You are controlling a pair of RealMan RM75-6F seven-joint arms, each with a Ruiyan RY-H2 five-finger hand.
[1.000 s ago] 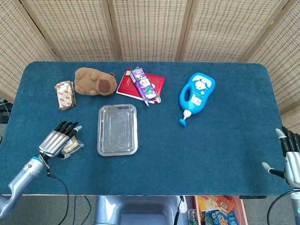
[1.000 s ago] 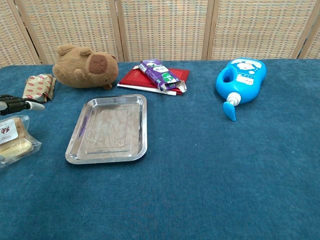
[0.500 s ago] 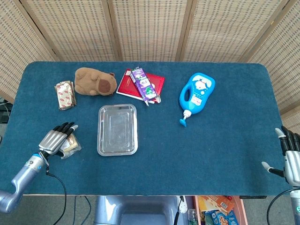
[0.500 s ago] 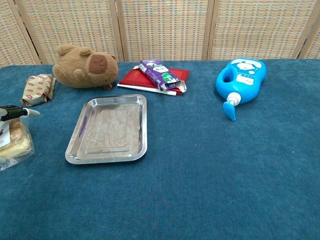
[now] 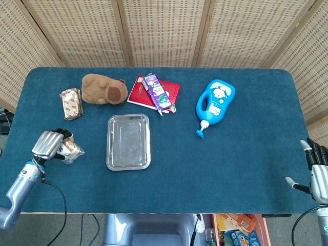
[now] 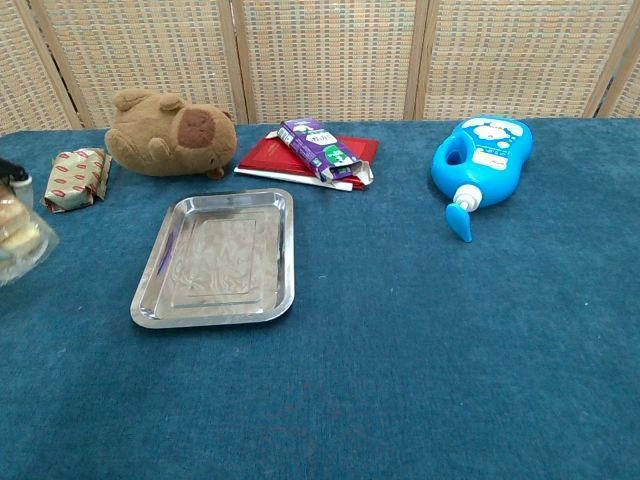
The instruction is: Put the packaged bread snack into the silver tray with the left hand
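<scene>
The packaged bread snack [image 5: 72, 151], a clear wrapper with pale bread inside, is gripped by my left hand [image 5: 47, 144] near the table's left front. In the chest view the snack [image 6: 18, 238] shows at the far left edge, raised off the cloth, with most of the hand out of frame. The silver tray [image 5: 109, 148] lies flat to the right of the hand with nothing in it, and the chest view shows the tray [image 6: 150, 290] left of centre. My right hand [image 5: 318, 171] hangs off the table's right front corner, fingers apart, holding nothing.
Along the back stand a red-patterned packet [image 5: 70, 103], a brown capybara plush [image 5: 104, 89], a red book [image 5: 154, 93] with a purple carton [image 5: 158, 93] on it, and a blue bottle [image 5: 214, 104] lying on its side. A blue cloth covers the table [image 5: 230, 164].
My left hand closed around the bread snack and drew it up and to the left, away from the tray. The right hand stayed put.
</scene>
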